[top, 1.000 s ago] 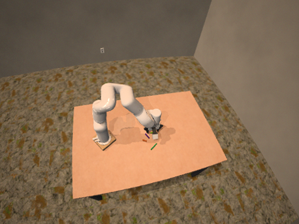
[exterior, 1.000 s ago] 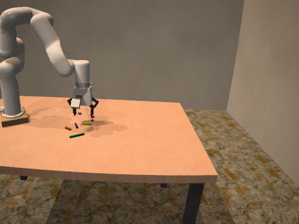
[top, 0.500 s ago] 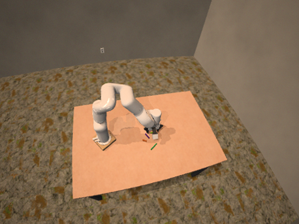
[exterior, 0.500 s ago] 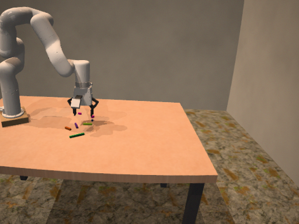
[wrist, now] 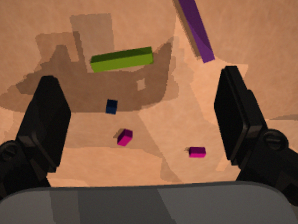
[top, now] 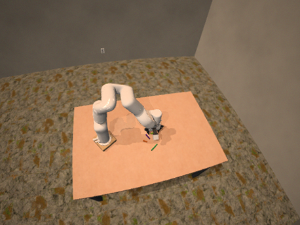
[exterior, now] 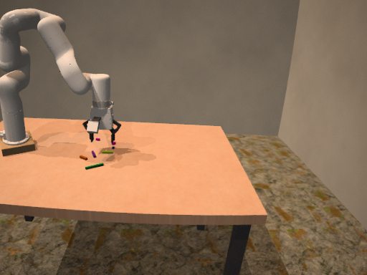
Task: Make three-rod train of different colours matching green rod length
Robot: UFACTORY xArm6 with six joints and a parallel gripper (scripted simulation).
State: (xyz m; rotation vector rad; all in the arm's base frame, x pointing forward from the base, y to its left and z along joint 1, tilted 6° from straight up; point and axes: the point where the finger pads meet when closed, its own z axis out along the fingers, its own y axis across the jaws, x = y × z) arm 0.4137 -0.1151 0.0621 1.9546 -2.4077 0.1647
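My gripper [top: 153, 130] [exterior: 102, 140] [wrist: 139, 89] is open and empty, above the table. Below it, a blue rod [exterior: 113, 147] [wrist: 112, 106] and a magenta rod [exterior: 114, 142] [wrist: 125, 137] lie close together, apart and turned differently. A second magenta rod [exterior: 97, 139] [wrist: 197, 152] lies nearer the right finger in the wrist view. A lime rod [exterior: 107, 152] [wrist: 122, 61] lies beyond the blue one. A purple rod [top: 148, 136] [exterior: 94, 154] [wrist: 197, 30] lies at an angle beside the lime one. The green rod [top: 154, 147] [exterior: 94, 166] and an orange rod [top: 145, 141] [exterior: 83, 157] are outside the wrist view.
The rods lie separately on the table [top: 108, 173] [exterior: 172, 186]. The arm's base plate [top: 105, 148] [exterior: 21, 150] is on the table at the left. The arm hides the magenta and blue rods in the top view. Its shadow covers the lime and blue rods.
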